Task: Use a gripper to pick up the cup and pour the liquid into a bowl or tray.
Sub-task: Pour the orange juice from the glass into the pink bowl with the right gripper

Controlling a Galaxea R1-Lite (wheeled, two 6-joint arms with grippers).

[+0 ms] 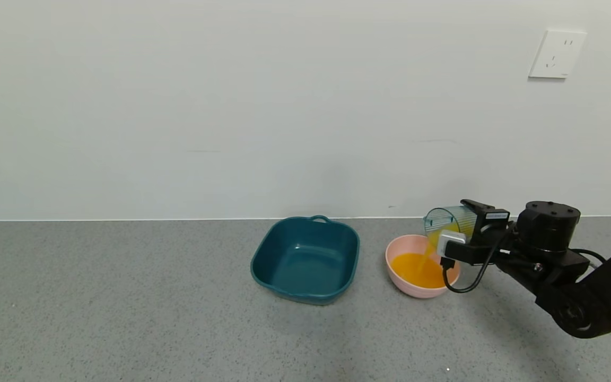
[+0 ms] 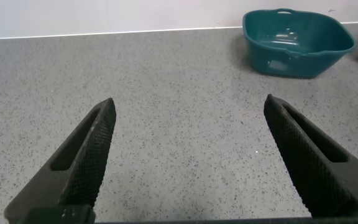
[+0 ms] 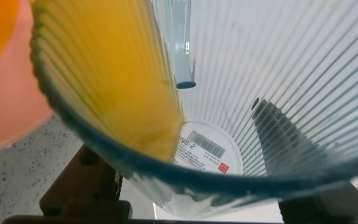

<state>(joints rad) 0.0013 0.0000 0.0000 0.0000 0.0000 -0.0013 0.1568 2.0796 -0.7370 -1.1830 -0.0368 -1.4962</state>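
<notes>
My right gripper (image 1: 462,229) is shut on the translucent blue-green ribbed cup (image 1: 446,222) and holds it tipped on its side above the right rim of the pink bowl (image 1: 398,249). Orange liquid (image 1: 417,268) runs from the cup's mouth into the bowl, which holds a pool of it. In the right wrist view the cup (image 3: 278,93) fills the picture, with liquid (image 3: 110,74) lying along its lower wall and the bowl (image 3: 11,112) beyond its rim. My left gripper (image 2: 188,112) is open and empty over bare counter, far from the bowl.
A dark teal square tray (image 1: 305,258) stands empty just left of the pink bowl; it also shows in the left wrist view (image 2: 298,40). The grey speckled counter meets a white wall at the back. A wall socket (image 1: 556,54) is at the upper right.
</notes>
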